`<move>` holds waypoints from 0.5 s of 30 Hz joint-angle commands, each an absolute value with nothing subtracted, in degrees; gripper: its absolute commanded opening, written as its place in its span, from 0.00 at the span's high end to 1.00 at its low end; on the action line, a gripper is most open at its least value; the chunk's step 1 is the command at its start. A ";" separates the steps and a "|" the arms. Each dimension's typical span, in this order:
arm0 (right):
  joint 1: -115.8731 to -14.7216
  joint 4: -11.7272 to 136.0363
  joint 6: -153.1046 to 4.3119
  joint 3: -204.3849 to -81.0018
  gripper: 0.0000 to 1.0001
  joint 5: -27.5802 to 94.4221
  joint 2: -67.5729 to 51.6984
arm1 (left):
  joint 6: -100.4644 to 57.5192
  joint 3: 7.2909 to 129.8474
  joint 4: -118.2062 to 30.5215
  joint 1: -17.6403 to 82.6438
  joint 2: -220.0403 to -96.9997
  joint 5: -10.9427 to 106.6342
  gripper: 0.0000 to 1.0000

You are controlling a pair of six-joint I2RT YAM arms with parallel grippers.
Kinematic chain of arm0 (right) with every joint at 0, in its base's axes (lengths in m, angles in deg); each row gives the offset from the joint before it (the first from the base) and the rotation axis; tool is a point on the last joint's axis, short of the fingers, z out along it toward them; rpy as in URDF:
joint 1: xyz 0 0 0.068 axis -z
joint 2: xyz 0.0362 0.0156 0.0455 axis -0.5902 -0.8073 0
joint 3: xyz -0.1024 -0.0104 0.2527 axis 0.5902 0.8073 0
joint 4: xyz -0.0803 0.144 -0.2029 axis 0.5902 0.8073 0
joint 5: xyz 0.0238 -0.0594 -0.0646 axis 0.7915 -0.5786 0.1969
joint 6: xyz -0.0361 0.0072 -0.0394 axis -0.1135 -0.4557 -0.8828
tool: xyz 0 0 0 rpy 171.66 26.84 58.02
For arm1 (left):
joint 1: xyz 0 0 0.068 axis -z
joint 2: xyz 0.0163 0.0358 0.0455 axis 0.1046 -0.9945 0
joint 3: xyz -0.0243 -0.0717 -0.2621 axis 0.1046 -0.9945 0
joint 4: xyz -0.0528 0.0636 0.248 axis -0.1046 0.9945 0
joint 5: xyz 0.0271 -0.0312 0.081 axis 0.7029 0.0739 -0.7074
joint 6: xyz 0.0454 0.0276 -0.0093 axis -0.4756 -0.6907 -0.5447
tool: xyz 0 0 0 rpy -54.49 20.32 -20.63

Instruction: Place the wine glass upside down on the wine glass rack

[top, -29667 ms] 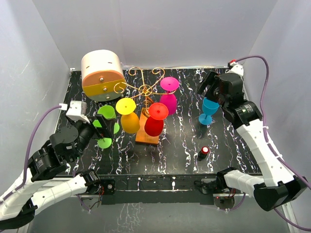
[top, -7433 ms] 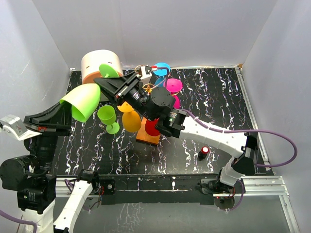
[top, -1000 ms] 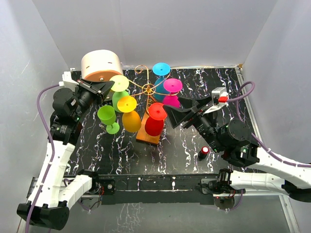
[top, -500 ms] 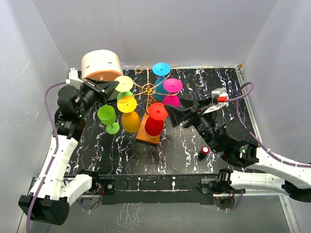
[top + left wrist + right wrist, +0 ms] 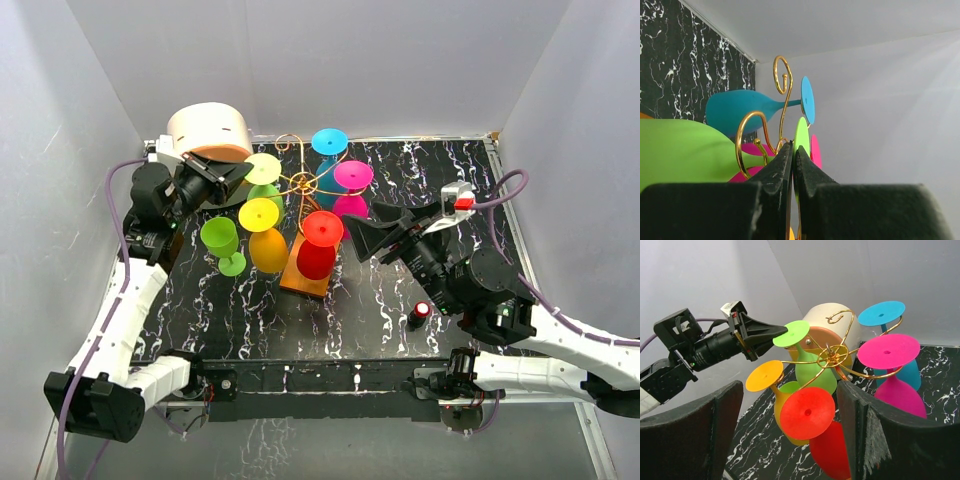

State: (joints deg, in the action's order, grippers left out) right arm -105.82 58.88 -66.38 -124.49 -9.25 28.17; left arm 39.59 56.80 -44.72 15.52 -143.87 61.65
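**Hung bowl-down, foot not yet released**

The left pincer (image 5: 782, 331) is pinched shut on the foot rim of the lime glass (image 5: 812, 372), apparently steadying it while the stem sits in a scroll arm of the rack (image 5: 831, 356), bowl down. Further right, the right pincer (image 5: 368, 232) gapes wide and empty, well apart, likely to leave room.

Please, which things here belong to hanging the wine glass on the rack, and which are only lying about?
Belongs to the job: thin gold wire rack on orange base; lime-green plastic wine glass hung upside down, left gripper shut on its foot; green plastic glass standing upright, possibly next.
Lying about: cream-and-orange drum-shaped box; small black, red-topped object.
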 commanded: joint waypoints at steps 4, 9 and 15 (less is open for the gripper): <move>-105.91 58.91 -65.49 -124.80 0.27 -10.23 29.66 | 33.35 65.00 -42.43 15.23 -144.92 58.31 1.00; -105.91 58.88 -65.22 -124.63 0.27 -10.39 30.10 | 33.23 65.03 -43.61 15.23 -146.04 59.05 1.00; -105.96 58.88 -65.14 -125.13 0.27 -10.00 29.56 | 33.85 64.01 -44.08 15.23 -146.38 59.29 1.00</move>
